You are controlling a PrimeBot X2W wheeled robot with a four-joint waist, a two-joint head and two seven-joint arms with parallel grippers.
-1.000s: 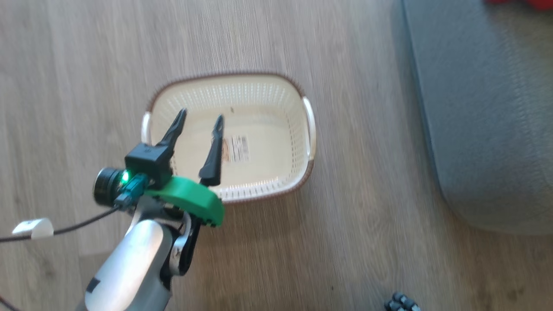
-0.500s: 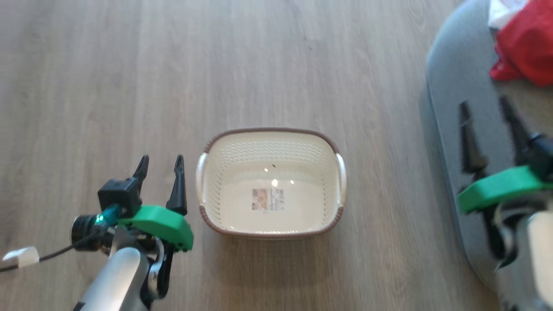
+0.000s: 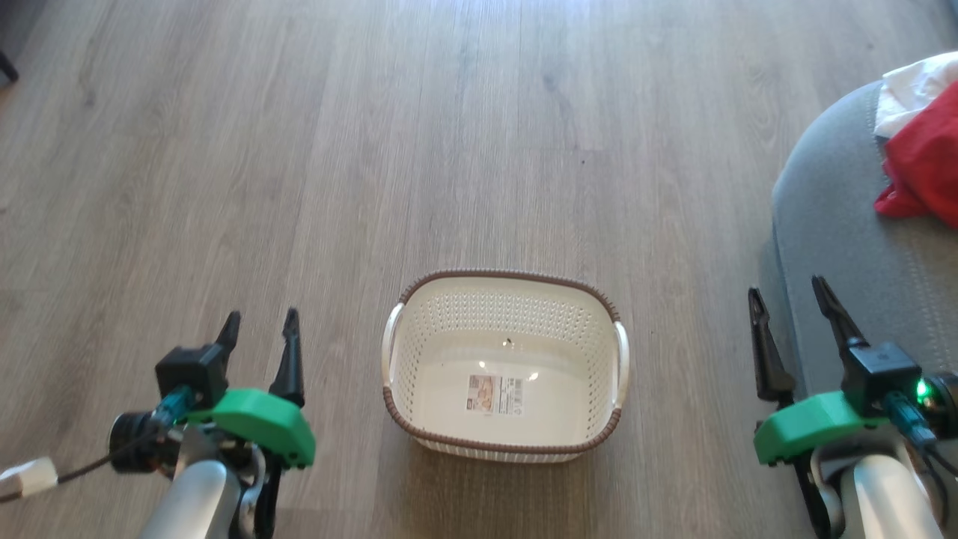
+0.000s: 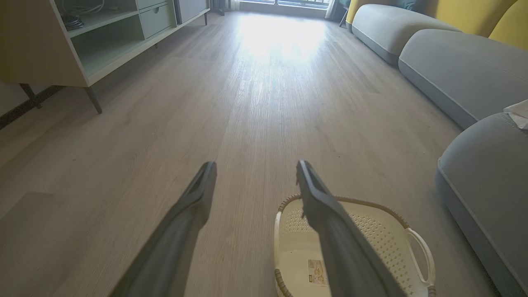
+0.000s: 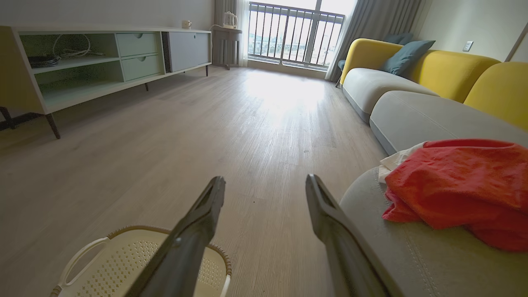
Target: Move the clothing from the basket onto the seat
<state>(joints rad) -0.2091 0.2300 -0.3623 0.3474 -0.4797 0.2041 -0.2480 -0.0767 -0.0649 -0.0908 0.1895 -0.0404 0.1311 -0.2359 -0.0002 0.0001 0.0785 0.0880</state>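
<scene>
- My left claw [image 3: 262,318] and my right claw [image 3: 784,288] are both wide open and hold nothing. They hang above the floor [image 3: 374,150], one on each side of the basket [image 3: 524,314], and do not touch it.
- The basket stands upright on the floor, near the edge of the seat [image 3: 838,247] but apart from it. Inside I see only the paper label [image 3: 495,394] on its bottom, and no cloth.
- The clothing [image 3: 924,161] lies on the seat, close to its rounded corner. It is a red heap, and a white piece [image 3: 909,86] touches it on the side nearer to the seat's edge.
- I judge therefore that the moving is done. The step in hand is only to check the result and to bring the arms to rest.
- To do this well, I should look once into the corners of the basket and along the floor between the basket and the seat's edge, for a piece that has fallen. I see none, but part of the seat is outside the head view.
- The white piece is soft and lies near the edge, so it may slide down. If it hangs over, I should pinch a top fold and lift it toward the middle of the seat, not drag it.
- My right claw hangs just at the seat's edge. It should go up and away from the heap, so that a finger does not catch the fabric.
</scene>
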